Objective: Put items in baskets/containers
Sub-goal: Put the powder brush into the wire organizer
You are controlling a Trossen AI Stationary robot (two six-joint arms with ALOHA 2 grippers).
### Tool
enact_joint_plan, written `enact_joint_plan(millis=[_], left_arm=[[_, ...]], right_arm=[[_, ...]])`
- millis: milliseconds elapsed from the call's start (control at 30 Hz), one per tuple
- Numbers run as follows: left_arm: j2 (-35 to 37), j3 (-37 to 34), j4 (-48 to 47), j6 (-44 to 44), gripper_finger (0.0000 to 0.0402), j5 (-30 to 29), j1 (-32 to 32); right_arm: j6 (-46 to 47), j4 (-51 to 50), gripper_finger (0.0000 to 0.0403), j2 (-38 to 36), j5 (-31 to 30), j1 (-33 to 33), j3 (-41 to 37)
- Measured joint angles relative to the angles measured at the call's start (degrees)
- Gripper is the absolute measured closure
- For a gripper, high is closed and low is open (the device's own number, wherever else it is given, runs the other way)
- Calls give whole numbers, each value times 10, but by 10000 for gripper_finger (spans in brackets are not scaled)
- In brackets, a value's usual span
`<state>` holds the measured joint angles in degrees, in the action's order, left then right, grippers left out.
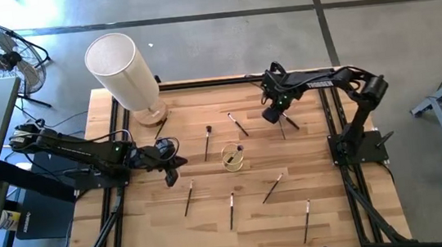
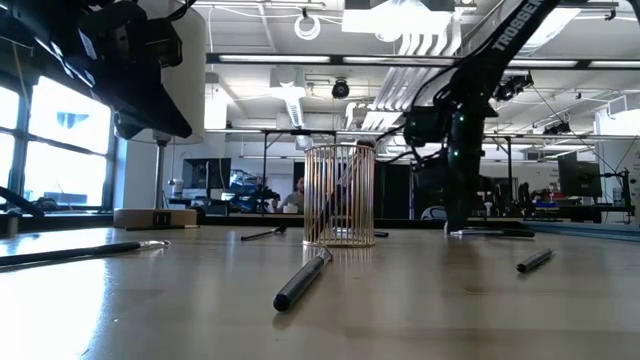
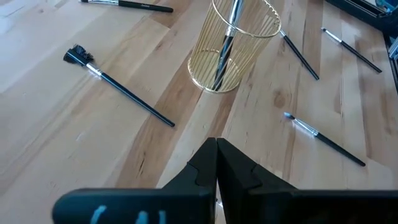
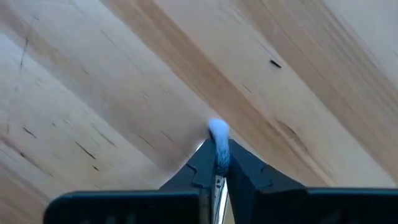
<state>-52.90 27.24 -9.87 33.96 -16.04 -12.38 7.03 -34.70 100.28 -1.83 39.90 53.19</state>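
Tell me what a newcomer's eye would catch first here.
The gold wire cup at the middle of the wooden table, one dark brush standing in it. The right gripper is pinched on a pale-tipped thin brush at the far right; the tall white cylinder stands at the far left corner.

Bright, even light fills the high view; the desk (image 1: pixel 322 220) shows only short, soft shadows. In the low view, ceiling lamps glare at the top centre, windows glow at the left, and the near desk surface is blurred. Both wrist views are sharp.
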Motion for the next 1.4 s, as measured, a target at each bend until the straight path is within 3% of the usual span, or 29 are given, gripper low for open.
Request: enact_joint_plan(millis=[400,633,767,900,1000,1100,1233,1400], left_arm=[[0,0,16,11,401,-1,0],[0,0,14,7,402,-26,0],[0,0,14,7,402,-30,0],[0,0,14,8,402,-25,0],[0,0,16,8,402,-24,0],[0,0,21,8,402,-25,0],[0,0,30,8,402,-26,0],[0,0,29,8,402,-27,0]], right_arm=[[31,-58,398,-144,-5,-12,-3],[70,-25,400,-259,-13,-73,-2],[93,137,401,-340,2,-137,-39],[86,446,402,-403,16,-215,-140],[39,694,402,-404,10,-274,-225],[12,870,402,-364,-25,-329,-274],[-31,981,402,-277,-58,-379,-272],[-59,993,402,-177,-47,-402,-220]])
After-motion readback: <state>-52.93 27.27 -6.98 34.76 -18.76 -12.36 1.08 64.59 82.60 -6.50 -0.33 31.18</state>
